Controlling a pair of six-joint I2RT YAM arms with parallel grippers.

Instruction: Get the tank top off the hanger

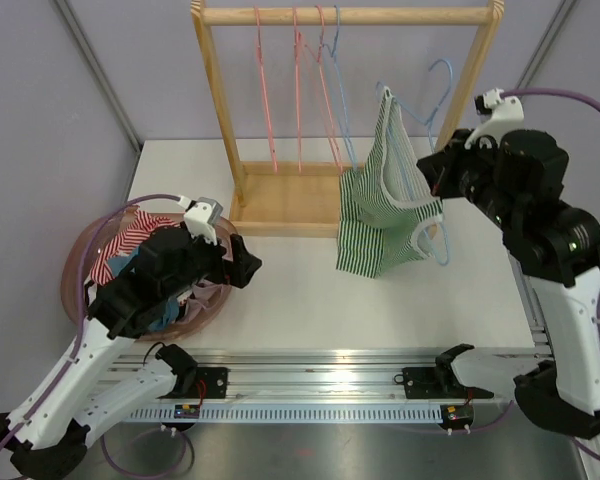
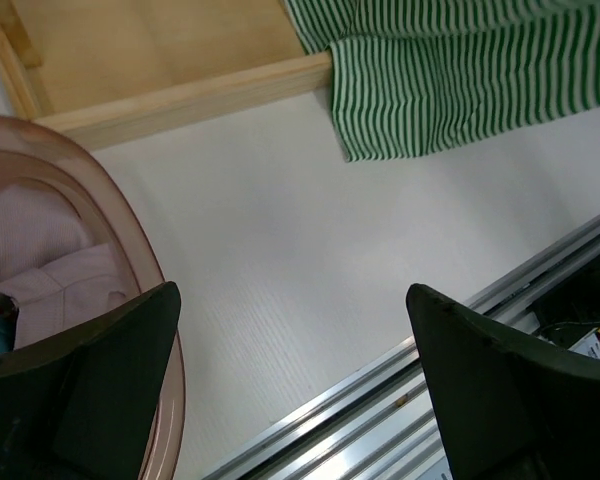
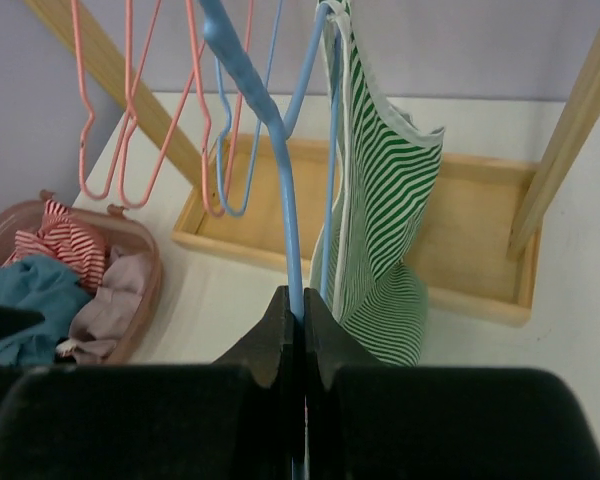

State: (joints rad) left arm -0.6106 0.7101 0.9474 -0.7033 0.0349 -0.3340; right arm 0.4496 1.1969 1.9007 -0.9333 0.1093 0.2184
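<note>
Green-and-white striped tank top hangs on a light blue thin hanger. The hanger is off the wooden rack and is held up in front of the rack's right half, over the white bench. The hem is low, near the bench; cannot tell if it touches.

Right tool: pressed together, pinching the hanger's sloping shoulder arm near the neck, garment draped just beside it.

Left tool: spread wide, holding nothing, above the bench beside the pink translucent basket of clothes. The striped hem is ahead of it and apart.

Handling, as judged:
- The fabric looks light, soft and limp. It should stretch and bunch rather than slide off cleanly.
- The white-bound straps look likely to catch on the hanger's shoulders.
- The best hold is probably the free lower hem or a side seam, gathering a fold. After that, work one strap off at a time.
- The hanger is stiff and smooth and may twist in the pinch.

Writing: no brand, tag or lettering can be read in any view.
</note>
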